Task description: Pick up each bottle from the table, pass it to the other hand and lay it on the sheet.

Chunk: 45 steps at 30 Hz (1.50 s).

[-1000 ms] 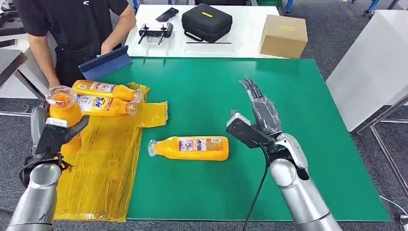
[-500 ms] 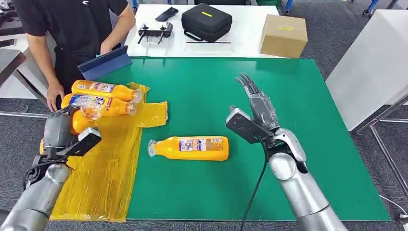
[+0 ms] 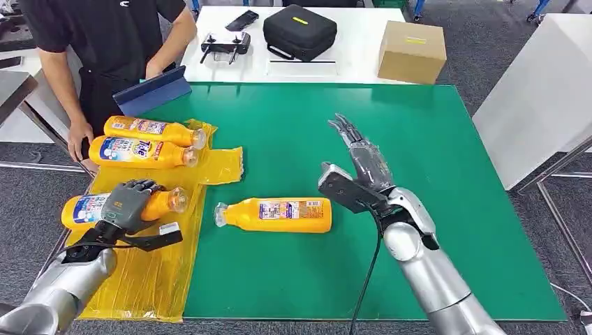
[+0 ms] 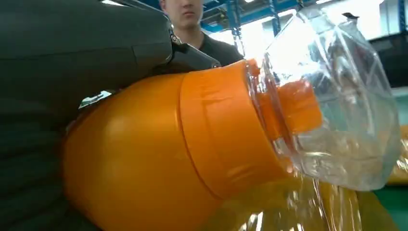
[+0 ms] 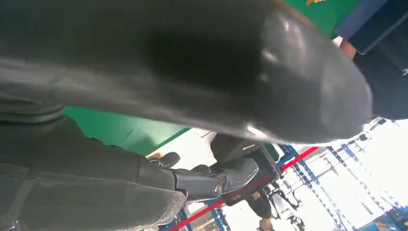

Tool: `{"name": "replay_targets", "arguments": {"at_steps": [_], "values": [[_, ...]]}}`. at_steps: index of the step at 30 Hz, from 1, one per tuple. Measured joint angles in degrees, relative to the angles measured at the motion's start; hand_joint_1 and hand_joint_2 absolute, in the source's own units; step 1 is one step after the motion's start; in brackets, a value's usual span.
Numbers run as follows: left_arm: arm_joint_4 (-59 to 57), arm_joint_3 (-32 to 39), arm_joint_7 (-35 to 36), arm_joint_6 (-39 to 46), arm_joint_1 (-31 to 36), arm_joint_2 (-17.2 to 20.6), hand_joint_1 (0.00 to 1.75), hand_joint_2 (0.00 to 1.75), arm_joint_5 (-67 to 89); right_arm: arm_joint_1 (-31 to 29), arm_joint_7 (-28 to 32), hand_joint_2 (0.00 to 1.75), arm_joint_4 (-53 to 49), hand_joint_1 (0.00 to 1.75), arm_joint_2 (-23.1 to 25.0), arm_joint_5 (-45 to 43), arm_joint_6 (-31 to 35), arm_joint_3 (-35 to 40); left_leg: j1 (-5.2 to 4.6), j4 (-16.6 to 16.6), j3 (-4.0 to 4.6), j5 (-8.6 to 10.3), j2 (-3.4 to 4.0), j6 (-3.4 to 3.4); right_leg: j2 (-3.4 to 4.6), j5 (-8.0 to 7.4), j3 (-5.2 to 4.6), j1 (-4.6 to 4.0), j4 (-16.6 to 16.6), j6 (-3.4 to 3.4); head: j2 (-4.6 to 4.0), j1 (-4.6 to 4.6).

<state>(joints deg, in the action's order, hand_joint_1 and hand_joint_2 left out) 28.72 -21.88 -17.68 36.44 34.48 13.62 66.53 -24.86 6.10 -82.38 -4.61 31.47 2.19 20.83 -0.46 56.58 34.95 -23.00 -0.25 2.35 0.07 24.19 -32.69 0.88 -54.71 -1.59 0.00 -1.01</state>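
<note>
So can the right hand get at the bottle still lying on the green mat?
Probably yes. The right hand is open beside the bottle, with bare green mat between them and nothing in the way.

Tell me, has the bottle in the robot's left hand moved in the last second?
Yes. The left hand has tipped its bottle from upright to lying flat on the yellow sheet, nearer the robot than the two bottles lying there.

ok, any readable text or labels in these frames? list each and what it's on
"Tide": label of the second bottle on the yellow sheet.
Other bottle labels, including the bottle on the green mat: print too small to read.
Yellow tags on the black case and cardboard box: unreadable.
</note>
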Motion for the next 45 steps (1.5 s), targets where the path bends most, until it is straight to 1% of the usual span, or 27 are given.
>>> {"name": "replay_targets", "arguments": {"at_steps": [1,2,3,13,29,31,34,36,37,39,41,44,45], "values": [[-0.52,-0.54,0.06,0.09,0.21,0.00,1.75,1.75,0.15,-0.01,0.04,0.00,0.15,0.00,-0.07,-0.02,0.00,0.11,0.00,0.00,0.00,0.00,0.00,0.00,0.00,0.00,0.00,0.00,0.00,0.00,0.00,0.00],[-1.05,-1.03,0.09,0.06,0.57,0.00,0.63,1.75,0.59,-0.02,0.04,0.00,0.28,0.00,-0.17,-0.09,0.00,0.17,0.00,0.00,0.00,0.00,-0.02,0.00,0.00,0.00,0.00,0.00,0.00,0.00,0.00,0.00],[-1.53,-1.55,0.09,0.00,0.89,0.00,0.00,0.00,0.74,-0.01,0.07,0.00,0.37,0.00,-0.24,-0.20,0.00,0.24,0.00,0.00,-0.01,0.00,-0.04,0.00,0.00,0.00,0.00,0.00,0.00,0.00,0.00,0.00],[-3.80,-3.12,-2.23,-1.05,1.55,0.00,0.00,0.00,-2.45,0.18,0.28,0.00,0.94,0.00,-1.22,-0.55,0.28,1.01,-0.01,0.00,-0.09,0.01,-0.06,-0.02,0.00,0.00,0.02,-0.01,0.00,0.00,0.00,-0.02],[-3.93,-3.28,-8.99,0.26,0.99,0.02,0.00,0.00,-11.65,-1.01,0.17,0.00,3.74,0.00,-1.57,-0.96,0.22,1.77,0.01,0.00,-0.05,0.03,-0.03,-0.03,-0.01,0.00,0.08,0.00,-0.01,0.00,0.00,0.00],[-3.87,-3.06,-10.03,0.44,0.89,0.07,0.00,0.00,-13.78,-1.02,0.17,0.00,4.17,0.00,-1.70,-0.96,0.22,1.81,0.01,0.00,-0.05,0.03,-0.03,-0.03,-0.01,0.00,0.08,0.00,-0.01,0.00,0.00,0.00],[-1.96,-1.31,-12.66,0.74,0.09,0.07,0.00,0.00,-21.39,-1.02,0.17,0.00,4.79,0.00,-1.90,-0.94,0.20,2.03,0.01,0.00,-0.05,0.03,-0.03,-0.03,-0.01,0.00,0.08,0.00,-0.01,0.00,0.00,-0.02],[0.93,0.74,-14.10,-1.61,-0.80,0.07,0.00,0.00,-29.15,-1.06,-0.30,0.00,5.27,0.00,-2.08,-0.35,0.11,2.38,0.00,0.00,-0.06,0.03,-0.03,-0.03,-0.01,0.00,0.08,0.00,-0.01,0.00,0.00,0.02],[3.29,1.95,-14.19,-3.79,-1.64,0.07,0.00,0.00,-33.97,-1.07,-0.75,1.75,5.49,0.00,-2.16,-0.09,-0.20,2.65,0.01,0.00,-0.06,0.03,-0.02,-0.03,-0.01,0.00,0.07,0.00,-0.01,0.00,0.00,0.00],[9.24,4.68,-12.89,-9.56,-3.18,0.07,0.00,0.00,-42.81,-1.06,-1.53,1.75,5.88,0.00,-2.27,0.59,-0.37,3.15,0.02,0.00,-0.05,0.03,-0.02,-0.03,0.00,0.00,0.07,0.00,-0.01,0.00,0.00,-0.02],[13.43,6.61,-11.98,-13.08,-4.30,0.07,0.00,0.00,-47.73,-1.03,-1.92,1.75,6.14,0.00,-2.40,0.74,-0.83,3.52,0.01,0.00,-0.06,0.03,-0.03,-0.03,-0.01,0.00,0.07,0.00,-0.01,0.00,0.00,0.00],[20.38,10.13,-10.17,-22.33,-7.38,-0.04,0.00,0.00,-60.63,-0.36,-2.51,1.75,6.27,0.00,-2.62,2.12,-2.14,4.28,0.02,0.00,-0.06,0.02,0.03,-0.03,0.01,0.00,0.07,0.00,-0.01,0.00,0.00,0.00],[22.72,11.31,-9.70,-23.63,-8.41,-0.07,0.00,0.00,-63.26,0.11,-2.62,1.75,6.27,0.00,-2.67,2.54,-2.32,4.46,0.02,0.00,-0.05,0.02,0.03,-0.04,0.01,0.00,0.05,0.00,-0.01,0.00,0.00,-0.02]]}}
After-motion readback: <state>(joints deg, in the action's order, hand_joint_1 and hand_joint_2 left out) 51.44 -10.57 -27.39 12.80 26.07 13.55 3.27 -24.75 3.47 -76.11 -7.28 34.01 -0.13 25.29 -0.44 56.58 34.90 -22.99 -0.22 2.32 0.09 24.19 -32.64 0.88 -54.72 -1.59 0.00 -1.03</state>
